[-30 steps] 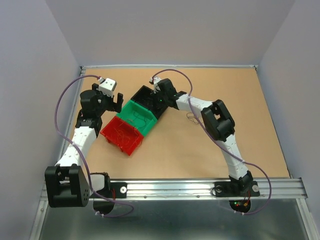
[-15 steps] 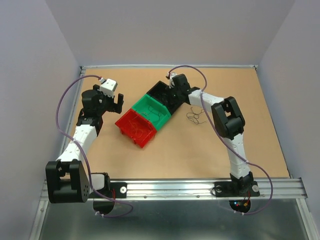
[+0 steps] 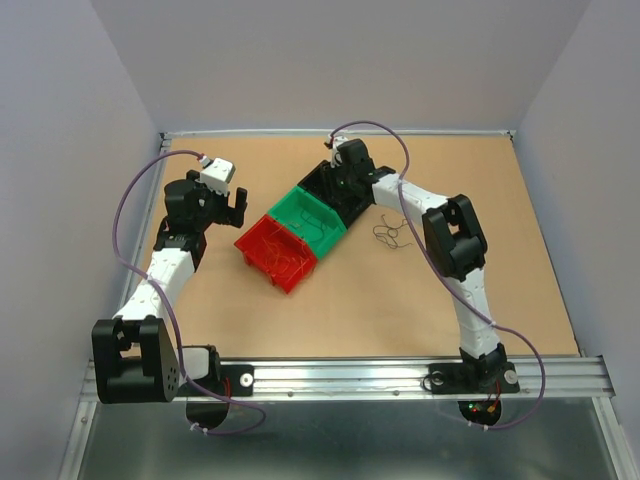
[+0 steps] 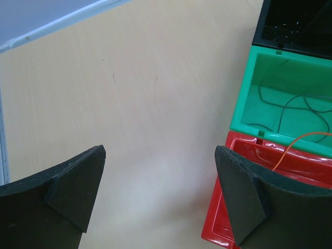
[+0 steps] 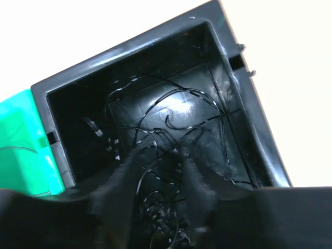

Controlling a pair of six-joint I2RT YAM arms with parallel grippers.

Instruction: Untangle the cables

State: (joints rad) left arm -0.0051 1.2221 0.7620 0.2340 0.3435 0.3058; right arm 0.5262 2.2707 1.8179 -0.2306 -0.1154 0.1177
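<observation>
Several thin dark curly cables (image 5: 168, 122) under parted right tool (image 5: 158, 162); left tool (image 4: 160, 151) wide

Left arm (image 3: 160, 280): rises from its base along the left side. The wrist (image 3: 190, 200) is folded over at the top, and the left gripper (image 3: 232, 206) points right and slightly down. In the wrist view its fingers (image 4: 72, 192) are spread wide, one at each lower corner of the view.

Right arm (image 3: 470, 300): the upper link climbs from the base to the elbow (image 3: 455, 238) at mid-right. The forearm (image 3: 400, 200) stretches up-left toward far centre. The right gripper (image 3: 338, 186) is pitched steeply down. Its fingers (image 5: 111, 199) are blurred in the wrist view and only part-way apart. The gap is clear but narrower than the left's.
</observation>
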